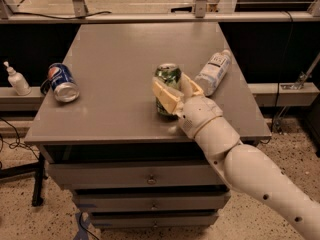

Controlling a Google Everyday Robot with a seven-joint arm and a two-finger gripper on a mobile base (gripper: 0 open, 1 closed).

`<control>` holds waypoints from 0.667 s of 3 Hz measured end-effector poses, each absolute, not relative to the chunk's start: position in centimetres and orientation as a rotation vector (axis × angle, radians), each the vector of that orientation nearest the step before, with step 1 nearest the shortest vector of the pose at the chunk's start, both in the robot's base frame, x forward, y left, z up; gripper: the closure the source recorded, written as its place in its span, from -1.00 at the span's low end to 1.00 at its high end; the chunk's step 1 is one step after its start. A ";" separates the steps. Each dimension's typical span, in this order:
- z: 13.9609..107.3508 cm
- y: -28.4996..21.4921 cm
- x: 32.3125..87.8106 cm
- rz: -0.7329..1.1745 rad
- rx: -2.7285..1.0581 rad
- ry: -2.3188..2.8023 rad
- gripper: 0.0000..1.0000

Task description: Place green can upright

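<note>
The green can stands upright near the front of the table; the gripper is releasing it, one finger on each side, hiding much of its lower half. Well left of the green can lies a Pepsi can; just right, a bottle; the arm is cut off at the lower right.

A testing lab, apparently: a grey drawer cabinet stands on a speckled floor amid loose cables, with a metal frame behind. The robot's gripper is releasing the upright green can near the cabinet's front edge.
</note>
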State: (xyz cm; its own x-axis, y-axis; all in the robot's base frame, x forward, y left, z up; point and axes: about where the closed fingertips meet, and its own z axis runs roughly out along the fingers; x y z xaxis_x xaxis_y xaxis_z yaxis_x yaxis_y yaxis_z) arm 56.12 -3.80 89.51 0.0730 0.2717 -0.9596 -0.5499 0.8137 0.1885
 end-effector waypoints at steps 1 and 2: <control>90.6 -4.7 54.7 0.605 -0.254 1.366 -0.81; 91.7 -5.5 53.5 0.584 -0.261 1.364 -1.00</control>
State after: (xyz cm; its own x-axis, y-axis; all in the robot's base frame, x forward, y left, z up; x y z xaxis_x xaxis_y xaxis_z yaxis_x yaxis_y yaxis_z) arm 53.51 -5.52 91.73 0.0920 0.2402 -0.9663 -0.5338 0.8312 0.1558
